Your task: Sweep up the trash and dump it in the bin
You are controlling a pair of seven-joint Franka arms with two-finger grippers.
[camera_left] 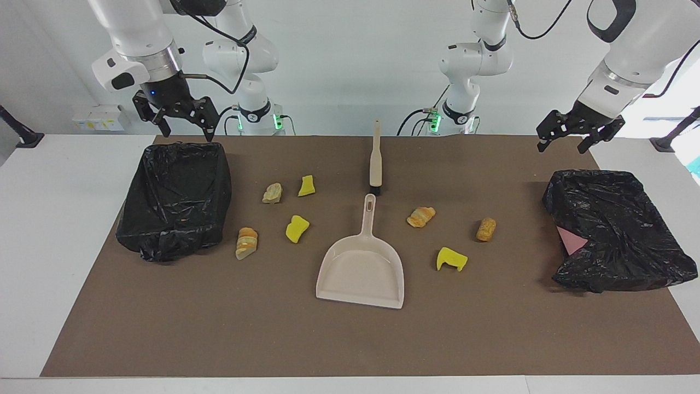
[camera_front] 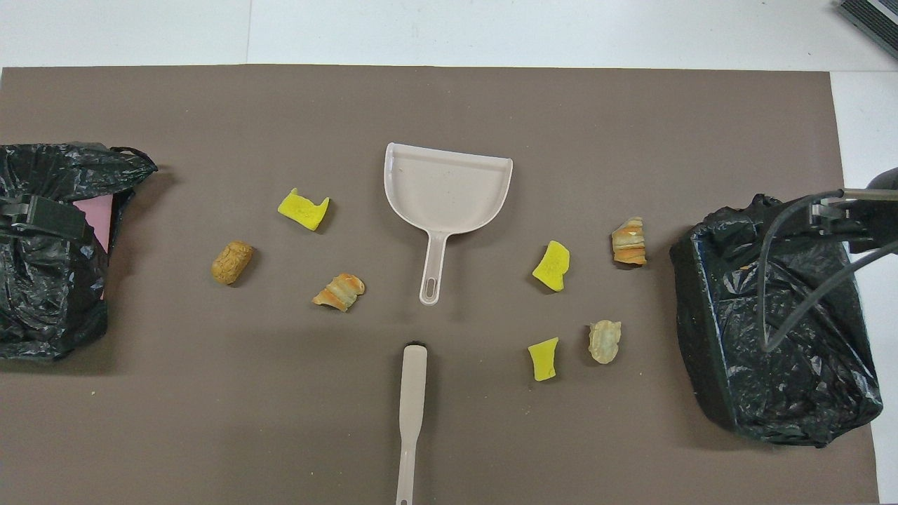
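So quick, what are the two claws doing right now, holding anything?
Left gripper: open, holding nothing, over the mat's edge by one lined bin.
Right gripper: open, holding nothing, over the other lined bin.

Cut off at the bottom edge of the overhead view: the tail of the hand brush (camera_front: pixel 411 414) handle. Cropped too, in that view, the bin at the left arm's end (camera_front: pixel 49 280), at the side edge, with the left gripper (camera_front: pixel 42 216) showing over it only as a dark block, its jaws hidden, and the right gripper in frame over the other bin, along with its cables. Hidden under black liner: most of a pink sheet (camera_left: pixel 571 241) in that bin.
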